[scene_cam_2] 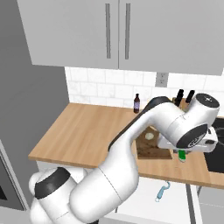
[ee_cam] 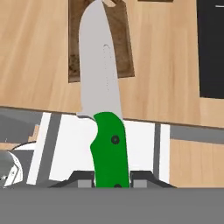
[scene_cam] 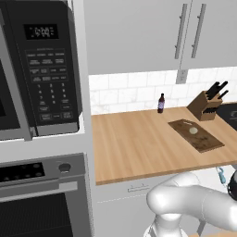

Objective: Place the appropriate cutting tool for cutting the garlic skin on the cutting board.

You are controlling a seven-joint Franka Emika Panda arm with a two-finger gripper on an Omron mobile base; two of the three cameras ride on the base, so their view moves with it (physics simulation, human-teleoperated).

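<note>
At the bottom centre of the hand view, we find the hand (ee_cam: 112, 181) clamped on the knife (ee_cam: 107, 144); carry it level over the cutting board (ee_cam: 124, 43), clear of the garlic (scene_cam: 193, 131).

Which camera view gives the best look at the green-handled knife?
The hand view shows it best: the green-handled knife stands large in the middle, its handle between the jaws, its blade pointing toward the cutting board. The right base view shows just a bit of green handle below the hand. The left base view adds nothing clear.
</note>
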